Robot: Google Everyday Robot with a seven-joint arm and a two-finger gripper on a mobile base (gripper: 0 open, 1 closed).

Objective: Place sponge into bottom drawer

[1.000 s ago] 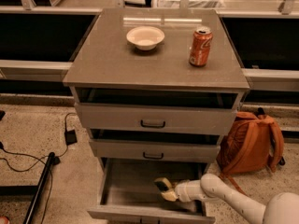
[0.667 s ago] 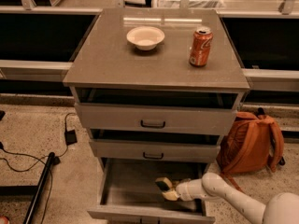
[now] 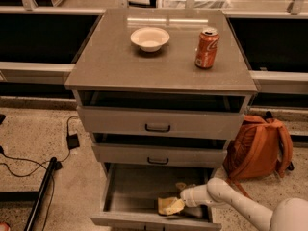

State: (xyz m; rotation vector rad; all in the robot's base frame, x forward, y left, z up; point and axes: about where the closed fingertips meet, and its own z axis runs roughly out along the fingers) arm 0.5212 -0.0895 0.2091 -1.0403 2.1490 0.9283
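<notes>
Floor, far left: black cables (image 3: 29, 163) and a dark pole (image 3: 41, 196) lying well apart from the cabinet. No bearing on the job.

Table (image 3: 110, 66): white bowl (image 3: 150, 38) left of centre and orange can (image 3: 207, 48) to its right, neither involved.

Two upper drawers (image 3: 120, 121), each slightly ajar. Bottom drawer (image 3: 130, 186) pulled well out, grey floor bare on its left half.

Sponge (image 3: 169, 206) inside the bottom drawer, front right of centre, low and close to the front wall. Against a second ago it sits a touch lower and nearer the front lip; the arm has barely shifted otherwise. My reading: the lowering is about finished and the sponge is at or almost on the floor, so only the way out remains.

Tool (image 3: 177, 201) in the drawer, right up against the sponge's right end, the white arm (image 3: 226, 201) reaching in from the right. The tool is open and has let go of the sponge.

Room: front wall just beside the sponge, middle drawer's face overhanging the back. Clear way out looks up and to the right.

Orange backpack (image 3: 260, 148) on the floor right of the cabinet, near the arm's line of retreat.
</notes>
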